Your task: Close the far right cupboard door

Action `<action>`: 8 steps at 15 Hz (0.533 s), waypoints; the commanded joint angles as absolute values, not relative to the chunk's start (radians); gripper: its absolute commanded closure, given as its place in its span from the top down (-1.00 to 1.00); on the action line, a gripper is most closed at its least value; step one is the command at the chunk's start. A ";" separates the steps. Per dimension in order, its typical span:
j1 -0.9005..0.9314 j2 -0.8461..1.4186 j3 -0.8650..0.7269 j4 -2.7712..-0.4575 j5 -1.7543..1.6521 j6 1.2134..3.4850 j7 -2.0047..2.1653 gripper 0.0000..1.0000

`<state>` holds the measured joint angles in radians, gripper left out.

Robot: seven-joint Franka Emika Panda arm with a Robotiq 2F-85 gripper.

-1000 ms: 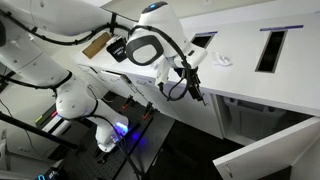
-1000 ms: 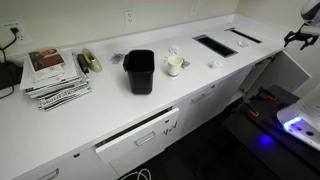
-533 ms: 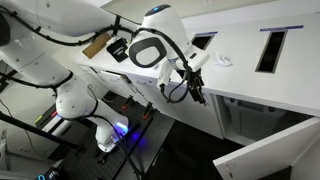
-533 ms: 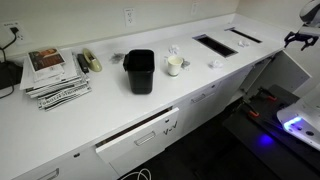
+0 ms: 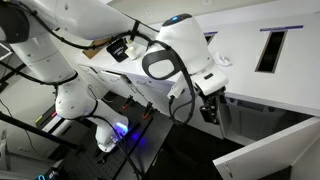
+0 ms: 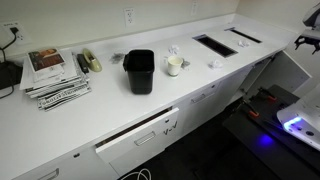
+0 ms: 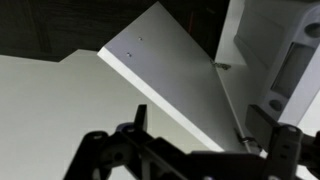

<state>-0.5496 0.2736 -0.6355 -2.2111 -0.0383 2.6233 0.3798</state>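
The far right cupboard door (image 5: 275, 150) is a plain white panel swung open, away from the cabinet front. It also shows in an exterior view (image 6: 296, 76) and fills the middle of the wrist view (image 7: 170, 80), with its hinge at the cabinet edge. My gripper (image 5: 210, 108) hangs in front of the cabinets, left of the open door and not touching it. In an exterior view (image 6: 306, 42) it is at the right edge, above the door. In the wrist view (image 7: 205, 140) its two fingers are spread apart with nothing between them.
On the white counter (image 6: 100, 110) stand a black bin (image 6: 139, 71), a white cup (image 6: 175, 65) and a stack of magazines (image 6: 55, 75). A drawer (image 6: 140, 135) below is slightly open. A blue-lit device (image 6: 300, 125) sits on the dark table.
The arm has swung right and lower along the cabinet front, bringing the gripper closer to the open door. The door has not moved.
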 commanded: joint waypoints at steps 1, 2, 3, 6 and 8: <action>-0.618 0.462 -0.663 -2.041 0.090 2.598 0.416 1.00; -0.654 0.505 -0.659 -1.999 0.133 2.581 0.417 0.50; -0.683 0.553 -0.657 -1.956 0.163 2.570 0.432 0.47; -0.767 0.692 -0.639 -1.827 0.231 2.500 0.506 -0.02; -0.809 0.766 -0.630 -1.750 0.258 2.438 0.580 -0.33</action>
<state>-0.7557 0.6482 -0.6462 -1.8893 0.2144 2.5344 0.4777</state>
